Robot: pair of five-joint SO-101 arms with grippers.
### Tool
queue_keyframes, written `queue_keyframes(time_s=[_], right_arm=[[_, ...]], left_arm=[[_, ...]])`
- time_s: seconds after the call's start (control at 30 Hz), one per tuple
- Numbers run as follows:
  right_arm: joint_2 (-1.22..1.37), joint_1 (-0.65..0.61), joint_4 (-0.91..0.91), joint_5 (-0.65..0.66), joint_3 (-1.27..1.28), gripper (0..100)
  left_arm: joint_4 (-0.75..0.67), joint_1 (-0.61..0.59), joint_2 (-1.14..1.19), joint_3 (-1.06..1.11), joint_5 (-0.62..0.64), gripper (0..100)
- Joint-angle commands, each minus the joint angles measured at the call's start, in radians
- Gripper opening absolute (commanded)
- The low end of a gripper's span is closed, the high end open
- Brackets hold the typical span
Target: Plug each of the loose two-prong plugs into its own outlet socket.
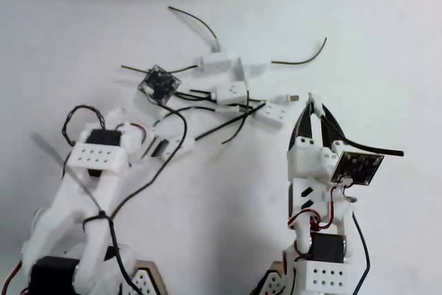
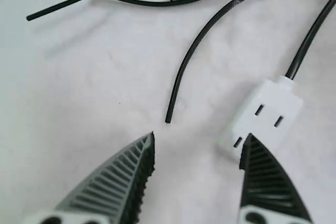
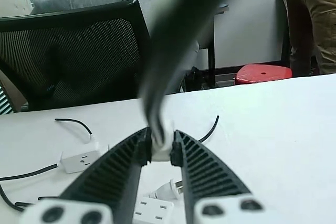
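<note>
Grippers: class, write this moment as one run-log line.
left gripper: open, beside outlet socket | right gripper: shut on plug | held plug: not yet in a socket

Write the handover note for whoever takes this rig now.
Left claw: open, one finger beside a white socket, nothing held.
Right claw: shut on a white plug, black cord trailing back.
Another socket and a loose plug, prongs bare, lie ahead of it.
Done: one plug picked up. Left: seat every plug; none looks plugged in yet.
</note>
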Motion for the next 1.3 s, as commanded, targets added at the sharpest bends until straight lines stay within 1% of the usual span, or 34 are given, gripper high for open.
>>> queue_keyframes(time_s=[0.0, 0.1, 0.2, 0.3, 0.37, 0.4, 0.53, 0.73, 0.8, 0.87, 0.97, 1.07, 1.27], right_arm=[[-0.013, -0.047, 0.038, 0.017, -0.005, 1.9], [-0.013, -0.125, 0.168, 0.057, -0.083, 1.9], [-0.013, -0.217, 0.298, 0.068, -0.172, 1.9], [0.025, -0.306, 0.354, 0.084, -0.232, 1.9], [0.084, -0.367, 0.352, 0.14, -0.261, 1.9], [0.124, -0.397, 0.352, 0.157, -0.281, 1.9], [0.332, -0.501, 0.36, 0.161, -0.405, 1.9], [0.693, -0.654, 0.36, 0.158, -0.605, 1.9], [0.8, -0.693, 0.358, 0.147, -0.667, 1.9], [0.9, -0.727, 0.357, 0.092, -0.726, 1.9], [1.04, -0.773, 0.354, 0.011, -0.798, 1.9], [1.161, -0.796, 0.343, -0.025, -0.842, 1.9], [1.34, -0.805, 0.182, -0.048, -0.856, 1.9]], left_arm=[[0.201, -0.004, -0.174, -0.12, 0.0, 27], [0.267, -0.004, -0.314, -0.109, 0.002, 27], [0.288, -0.012, -0.452, -0.04, 0.002, 27], [0.319, -0.033, -0.573, 0.057, 0.011, 27], [0.327, -0.082, -0.638, 0.12, 0.023, 26], [0.316, -0.12, -0.667, 0.153, 0.049, 26], [0.235, -0.283, -0.773, 0.288, 0.124, 26], [0.103, -0.418, -0.881, 0.476, 0.196, 26], [0.084, -0.446, -0.911, 0.497, 0.213, 26], [0.095, -0.467, -0.937, 0.502, 0.23, 26], [0.118, -0.47, -0.961, 0.503, 0.239, 26], [0.123, -0.47, -0.964, 0.503, 0.241, 26], [0.123, -0.47, -0.966, 0.505, 0.239, 26]])
